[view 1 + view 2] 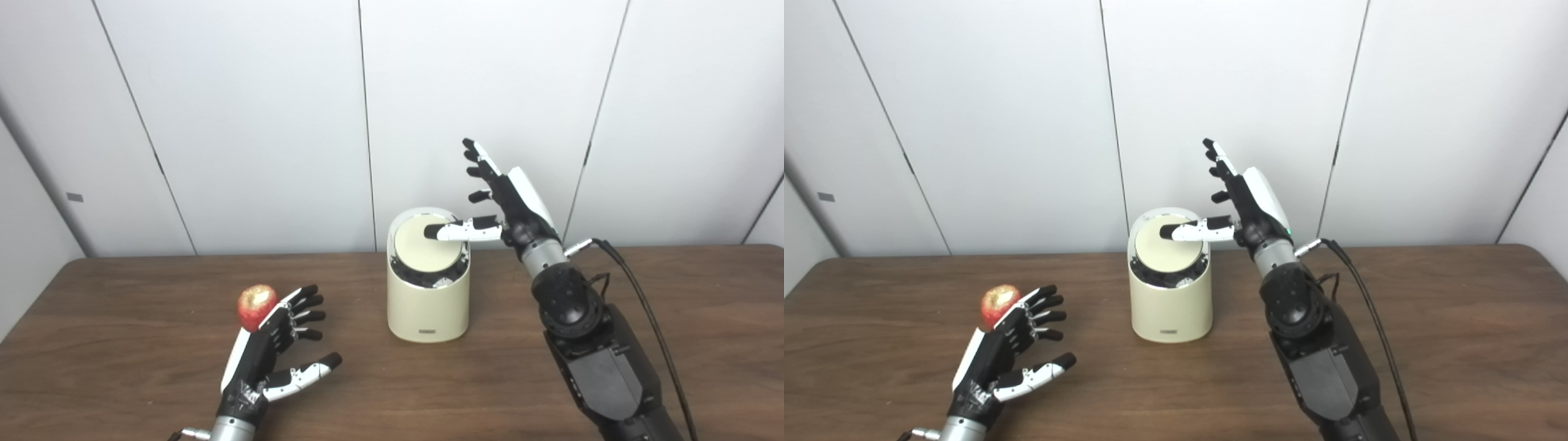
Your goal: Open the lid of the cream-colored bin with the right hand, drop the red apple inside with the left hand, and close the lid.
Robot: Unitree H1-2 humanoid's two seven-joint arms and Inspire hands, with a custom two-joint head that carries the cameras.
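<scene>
A cream-colored bin stands on the table's middle. Its round lid is closed, with a shiny dark rim along its near edge. My right hand is open beside the bin's right rim, fingers pointing up, and its thumb reaches over the lid's top edge without touching it. A red apple lies on the table at the left. My left hand is open, palm turned right, just in front and to the right of the apple, with its fingers apart and beside it. It holds nothing.
The brown wooden table spreads across the view. White wall panels stand behind it. A black cable runs from my right wrist down along the forearm.
</scene>
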